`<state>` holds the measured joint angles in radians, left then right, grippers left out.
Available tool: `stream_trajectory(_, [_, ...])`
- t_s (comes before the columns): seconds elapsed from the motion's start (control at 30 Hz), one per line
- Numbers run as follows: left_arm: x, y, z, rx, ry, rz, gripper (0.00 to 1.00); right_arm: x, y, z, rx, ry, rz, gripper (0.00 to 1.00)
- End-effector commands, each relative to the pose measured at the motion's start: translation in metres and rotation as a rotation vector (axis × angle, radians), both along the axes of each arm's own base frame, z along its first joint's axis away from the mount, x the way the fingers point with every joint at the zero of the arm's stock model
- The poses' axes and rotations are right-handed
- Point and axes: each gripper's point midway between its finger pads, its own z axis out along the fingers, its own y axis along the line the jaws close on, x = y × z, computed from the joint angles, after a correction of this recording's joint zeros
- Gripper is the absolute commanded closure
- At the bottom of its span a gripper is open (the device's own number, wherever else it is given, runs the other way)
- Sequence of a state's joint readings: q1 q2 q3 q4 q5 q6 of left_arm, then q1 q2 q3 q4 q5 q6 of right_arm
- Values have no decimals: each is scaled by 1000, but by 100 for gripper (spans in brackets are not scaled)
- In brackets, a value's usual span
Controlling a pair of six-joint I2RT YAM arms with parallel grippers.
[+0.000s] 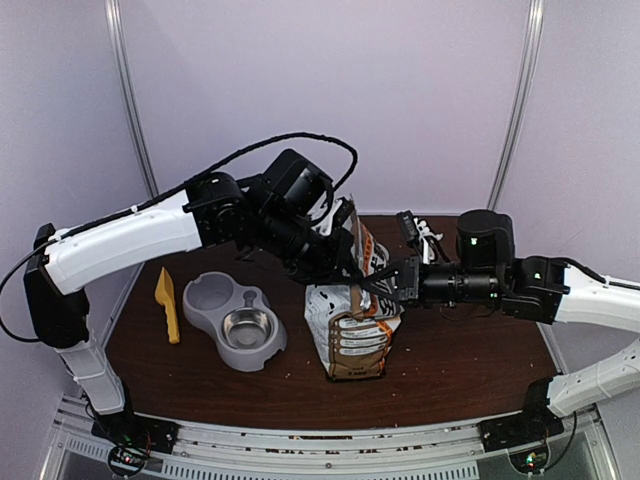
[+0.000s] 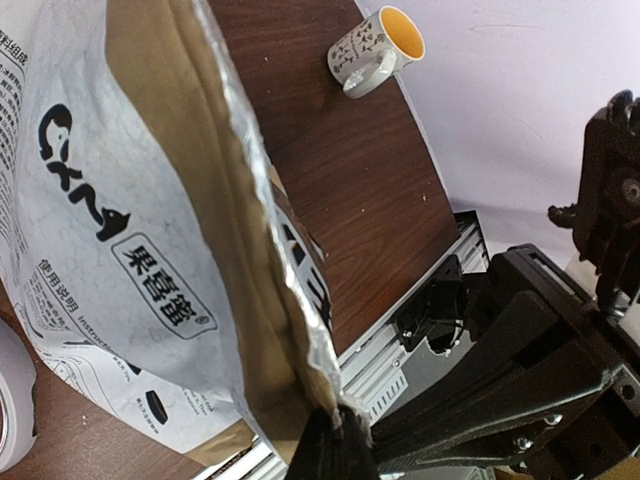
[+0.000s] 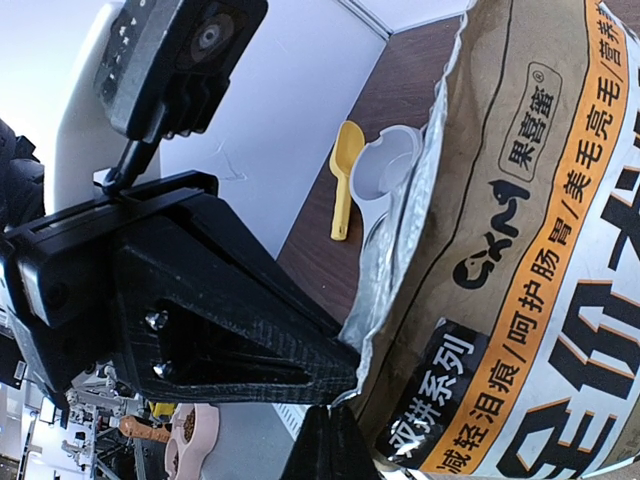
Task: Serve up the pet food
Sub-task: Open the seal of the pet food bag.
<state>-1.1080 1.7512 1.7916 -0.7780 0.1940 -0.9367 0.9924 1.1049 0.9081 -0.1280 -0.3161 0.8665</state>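
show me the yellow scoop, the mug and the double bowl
yellow scoop (image 1: 168, 306): top external view, where head meets handle
mug (image 2: 362, 56): left wrist view, printed side wall
double bowl (image 1: 229, 308): top external view, grey rim between the wells

Bag (image 1: 350, 325) silver-white, black lettering, orange-brown trim | double bowl (image 1: 213, 320) grey, one steel-bright insert | scoop (image 1: 168, 305) yellow | mug (image 2: 365, 55) white with dark scrawled pattern, orange-yellow inside | table (image 1: 450, 350) dark brown woodgrain | left gripper (image 2: 335, 437), right gripper (image 3: 325, 437) black
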Motion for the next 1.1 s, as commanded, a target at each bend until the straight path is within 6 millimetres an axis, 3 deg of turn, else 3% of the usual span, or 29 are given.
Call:
stream_trajectory(0.0, [4, -3, 11, -49, -39, 24, 100, -2, 3, -2, -13, 3, 19, 100])
stream_trajectory(0.3, [5, 3, 24, -99, -90, 34, 100, 11, -11, -24, -139, 8, -88, 100])
stream_trajectory(1.07, [4, 14, 35, -140, -141, 38, 100, 22, -7, -52, -251, 41, -155, 100])
